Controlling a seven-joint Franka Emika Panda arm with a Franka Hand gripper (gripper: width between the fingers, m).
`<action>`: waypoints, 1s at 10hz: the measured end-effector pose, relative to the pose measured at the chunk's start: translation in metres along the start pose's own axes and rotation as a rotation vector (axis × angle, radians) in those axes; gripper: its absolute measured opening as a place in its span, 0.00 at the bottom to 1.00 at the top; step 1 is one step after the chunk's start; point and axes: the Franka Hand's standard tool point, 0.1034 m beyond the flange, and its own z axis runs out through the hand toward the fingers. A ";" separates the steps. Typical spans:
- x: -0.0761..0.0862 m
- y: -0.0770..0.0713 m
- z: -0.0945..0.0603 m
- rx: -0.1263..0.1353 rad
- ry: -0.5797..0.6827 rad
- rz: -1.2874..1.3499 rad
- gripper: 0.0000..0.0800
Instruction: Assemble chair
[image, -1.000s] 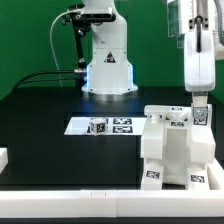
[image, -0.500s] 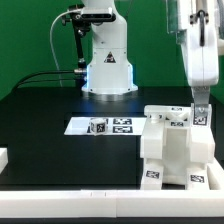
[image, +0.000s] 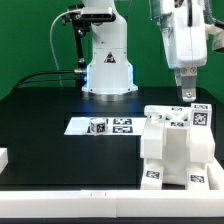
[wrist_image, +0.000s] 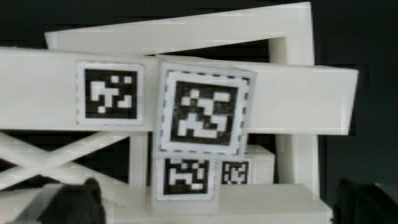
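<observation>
Chair (image: 178, 148) sits at the worktop's (image: 50, 105) front edge, toward the exterior view's right, tagged faces showing. Marker board (image: 112, 126) lies flat just behind it, mid-worktop. End effector (image: 186, 96) hangs above the chair's top, released, fingers spread, gripping nothing. Robot base (image: 108, 60) at back edge.

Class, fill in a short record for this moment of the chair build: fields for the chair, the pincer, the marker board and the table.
chair: white blocky assembly with square tags, at the exterior view's right
pincer: open, holding nothing, above the chair and clear of it
marker board: flat on the table, to the exterior view's left of the chair
small part: a tagged white block sits on the marker board
table: black top
</observation>
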 end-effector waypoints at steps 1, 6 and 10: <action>0.000 0.000 0.000 -0.001 0.001 -0.004 0.81; 0.048 0.013 -0.019 0.007 -0.019 -0.371 0.81; 0.055 0.010 -0.020 0.016 -0.010 -0.704 0.81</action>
